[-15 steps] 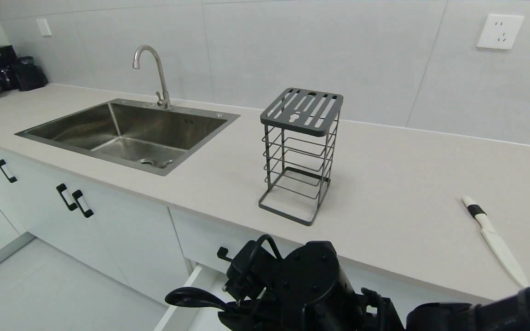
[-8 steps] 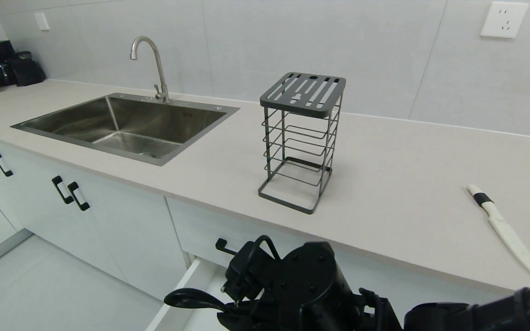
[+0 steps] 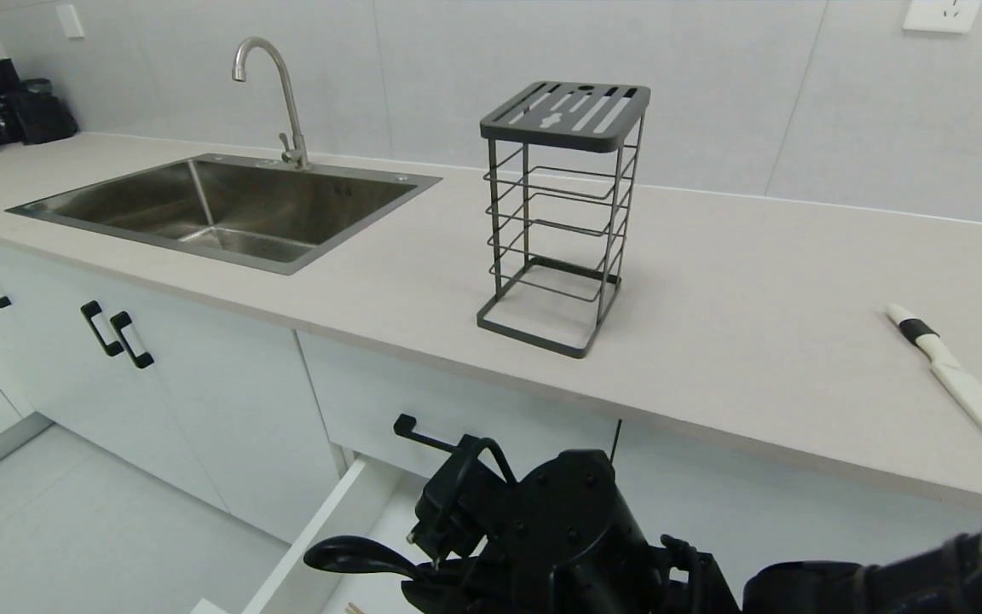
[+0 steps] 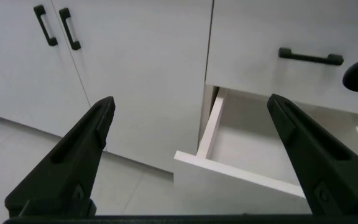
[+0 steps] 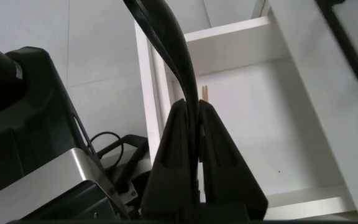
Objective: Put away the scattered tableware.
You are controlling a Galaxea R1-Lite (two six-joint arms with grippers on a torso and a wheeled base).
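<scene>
Low, right gripper point(image 5: 196, 117), spoon point(image 5: 165, 38) over drawer point(image 5: 263, 118).

Pale grey tiled wall point(image 3: 713, 85) behind a beige countertop point(image 3: 755, 281), with a steel sink point(image 3: 158, 241) and curved faucet point(image 3: 274, 94) at ten o'clock and a white socket point(image 3: 943, 13) at one o'clock. White cabinets point(image 3: 201, 401) with black handles point(image 3: 131, 339) below, over light grey floor tiles point(image 3: 73, 529) at eight o'clock.

Black left gripper point(image 4: 190, 102) (tapered wedge fingers point(image 4: 73, 162))
</scene>
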